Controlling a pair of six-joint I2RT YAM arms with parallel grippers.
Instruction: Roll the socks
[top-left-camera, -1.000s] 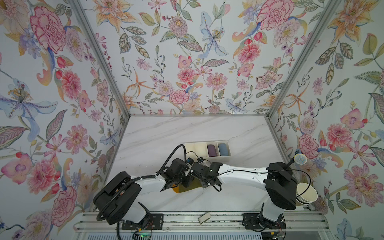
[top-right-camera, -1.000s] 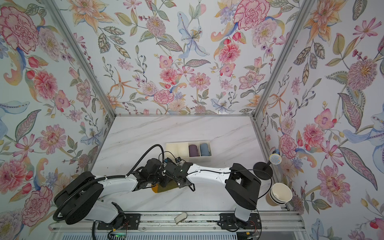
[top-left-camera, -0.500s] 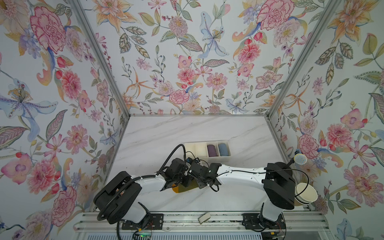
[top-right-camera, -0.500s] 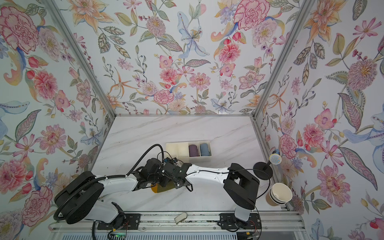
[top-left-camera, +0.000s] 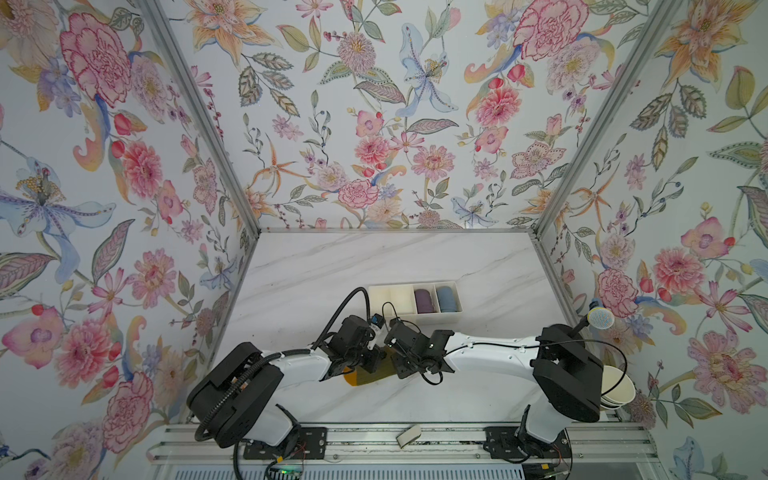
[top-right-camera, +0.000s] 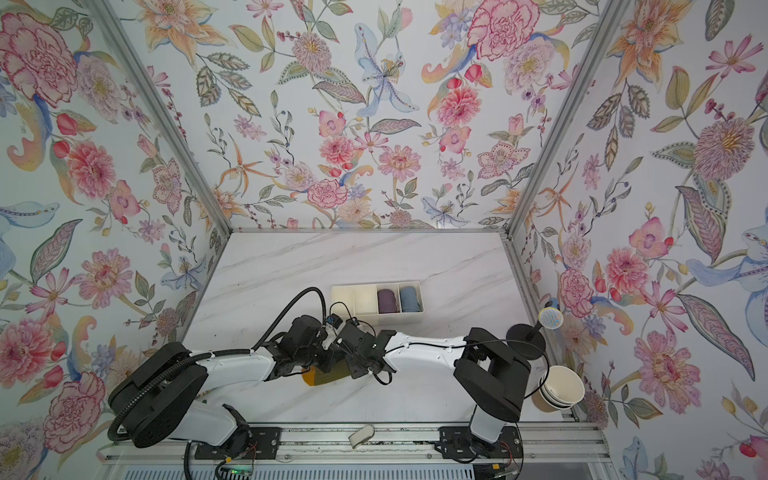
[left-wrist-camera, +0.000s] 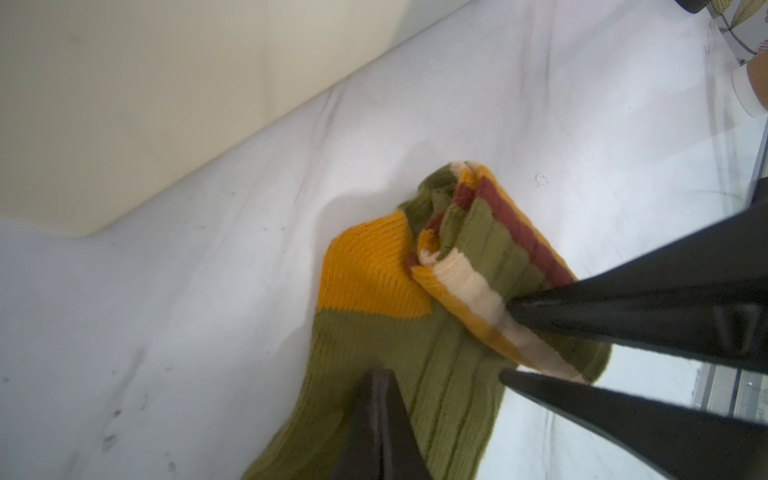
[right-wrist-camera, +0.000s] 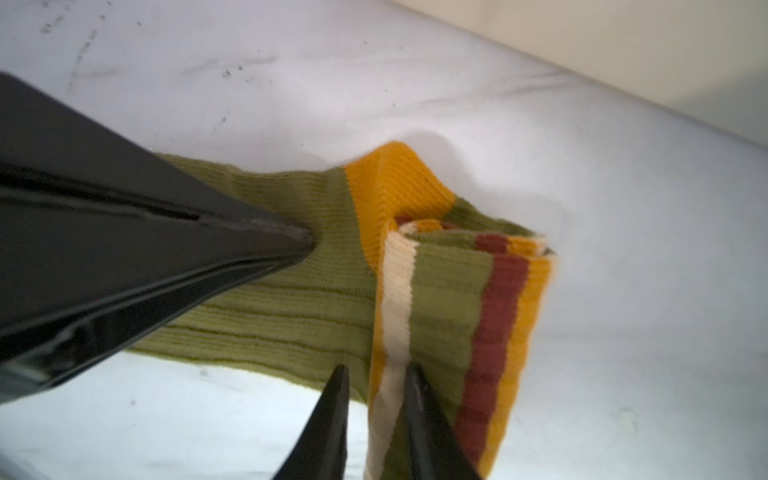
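Lower centre of both top views: my left gripper, fingers together, pins the green sock; my right gripper, part open, is at its folded striped cuff.

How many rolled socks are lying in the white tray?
2. A purple roll and, to its right, a blue roll, each in its own compartment at the right end of the tray. The other compartments look empty.
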